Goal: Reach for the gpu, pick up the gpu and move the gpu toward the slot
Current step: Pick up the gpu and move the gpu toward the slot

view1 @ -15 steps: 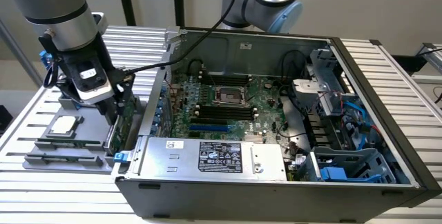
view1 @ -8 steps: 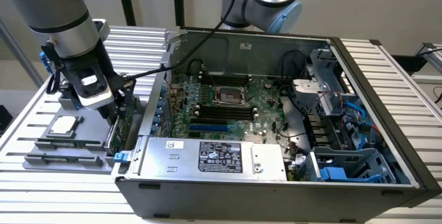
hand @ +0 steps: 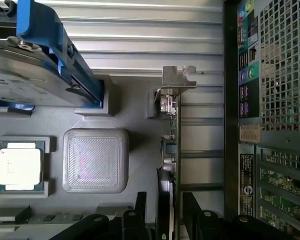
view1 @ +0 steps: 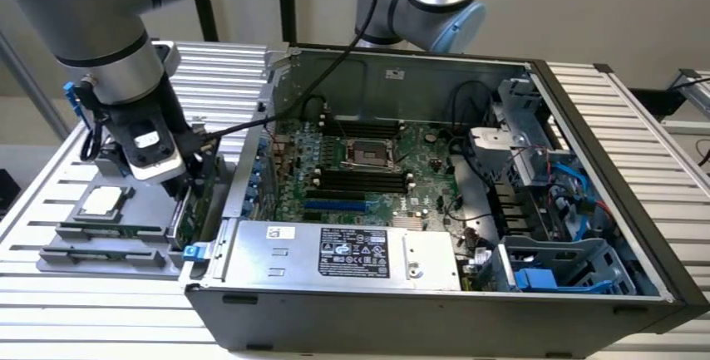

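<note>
The ribbed metal table (view1: 89,318) carries an open computer case (view1: 444,323) and, at the exterior view's left, a grey holder (hand: 125,100). The arm (view1: 106,36) reaches down over this holder. The gpu (hand: 170,120) stands on its edge in the holder, just beside the case. The hand (hand: 165,202) is spread, its 2 fingers (hand: 140,207) on both sides of the card, not yet pressing it.

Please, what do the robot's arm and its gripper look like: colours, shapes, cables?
The arm is built of round silver-grey tubes with light blue caps and a black ring at one joint. At its wrist sits a white and black block. The gripper has black fingers. A black cable runs from the wrist.
</note>
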{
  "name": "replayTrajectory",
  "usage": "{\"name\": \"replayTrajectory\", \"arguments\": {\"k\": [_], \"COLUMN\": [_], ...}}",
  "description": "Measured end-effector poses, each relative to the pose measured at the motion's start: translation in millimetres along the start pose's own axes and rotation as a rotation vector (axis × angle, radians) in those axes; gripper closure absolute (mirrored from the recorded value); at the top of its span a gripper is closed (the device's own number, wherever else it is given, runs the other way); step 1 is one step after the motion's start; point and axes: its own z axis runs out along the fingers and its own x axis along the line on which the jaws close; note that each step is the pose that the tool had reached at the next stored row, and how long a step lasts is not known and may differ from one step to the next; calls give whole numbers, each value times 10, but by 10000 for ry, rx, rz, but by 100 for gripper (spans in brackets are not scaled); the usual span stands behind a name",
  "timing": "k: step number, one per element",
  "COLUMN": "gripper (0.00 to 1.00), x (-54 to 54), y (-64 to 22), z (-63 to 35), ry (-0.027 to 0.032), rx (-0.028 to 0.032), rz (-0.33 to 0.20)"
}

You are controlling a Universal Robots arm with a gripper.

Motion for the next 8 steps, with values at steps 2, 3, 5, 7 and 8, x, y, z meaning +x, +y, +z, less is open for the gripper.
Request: {"name": "replayTrajectory", "arguments": {"k": [2,3,5,7,8], "gripper": [58,58,58,58,58], "x": [0,0,1,1,0], "y": [4,6,7,7,8], "z": [8,11,20,27,30], "ry": [1,0,-1,0,-1], "rx": [1,2,1,9,14], "rz": [5,5,7,23,33]}}
